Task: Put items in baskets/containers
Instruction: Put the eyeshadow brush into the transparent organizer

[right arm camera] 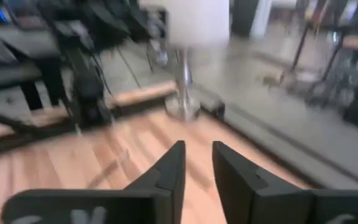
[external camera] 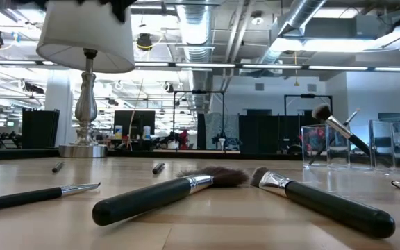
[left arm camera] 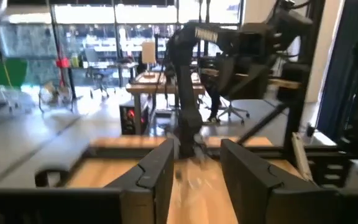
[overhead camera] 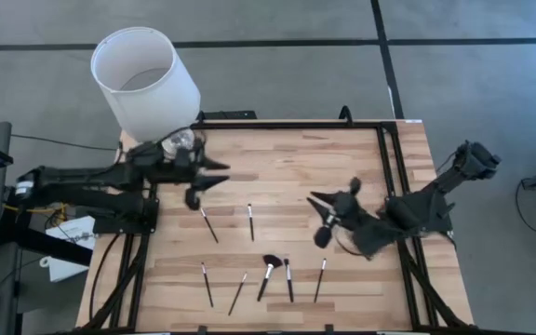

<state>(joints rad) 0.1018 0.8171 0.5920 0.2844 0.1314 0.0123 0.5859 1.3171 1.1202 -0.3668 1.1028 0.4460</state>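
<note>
Several slim black-handled brushes lie flat on the wooden table: two near the middle (overhead camera: 209,224) (overhead camera: 250,221) and a row by the near edge, among them the fluffy-headed one (overhead camera: 268,275). In the low view they lie close (external camera: 165,194) (external camera: 318,201). The clear container (external camera: 325,146) stands at the table's right with a brush (external camera: 339,128) leaning in it, head up. I cannot make the container out in the high view. My left gripper (overhead camera: 218,173) (left arm camera: 194,174) is open above the table's left part. My right gripper (overhead camera: 320,199) (right arm camera: 199,168) is nearly closed above the right part. Neither holds anything.
A lamp with a big white shade (overhead camera: 144,79) (external camera: 87,35) and a silver foot (external camera: 83,149) stands at the table's far left corner, just behind my left arm. A black frame (overhead camera: 384,167) edges the table. Bare wood (overhead camera: 277,167) lies between the two grippers.
</note>
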